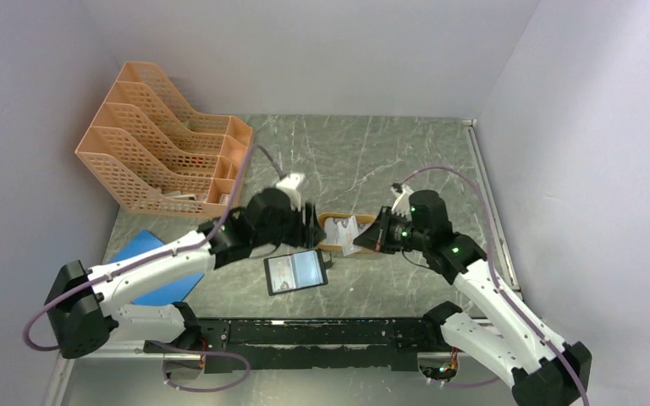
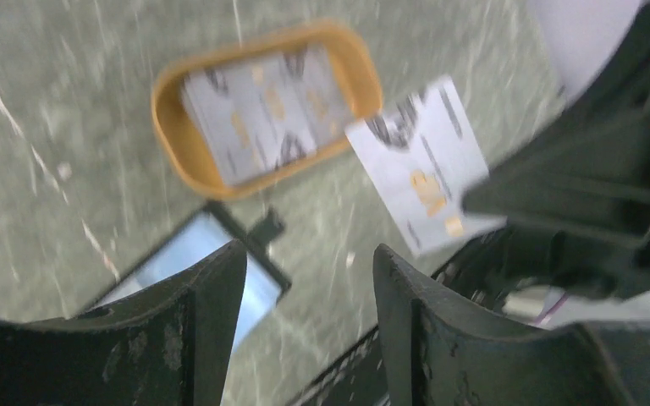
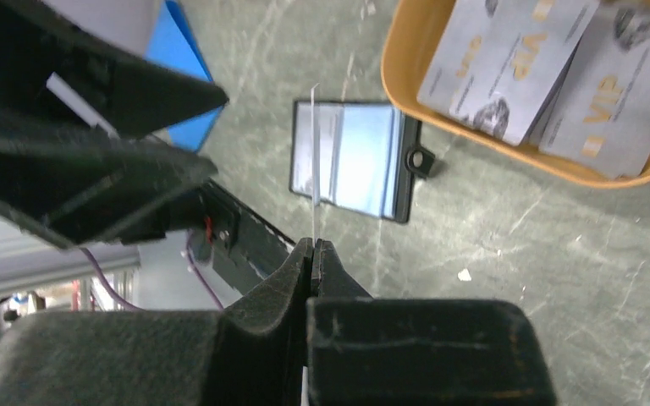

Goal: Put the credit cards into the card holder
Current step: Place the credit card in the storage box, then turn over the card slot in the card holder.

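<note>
Currently right fingers [image 3: 303,258] pinch one credit card [image 3: 314,152] edge-on, long axis running to 12 o'clock from them; open card holder [image 1: 296,271] lies on desk [image 1: 372,161] at its 8 o'clock from above; left fingers [image 2: 212,296] spread, empty.

The credit cards [image 3: 601,110] bear "VIP" in gold lettering.

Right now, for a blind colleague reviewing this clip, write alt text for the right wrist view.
The right gripper, shut, pinches one credit card edge-on over the open card holder on the marble table. An orange tray of more cards sits upper right.
</note>
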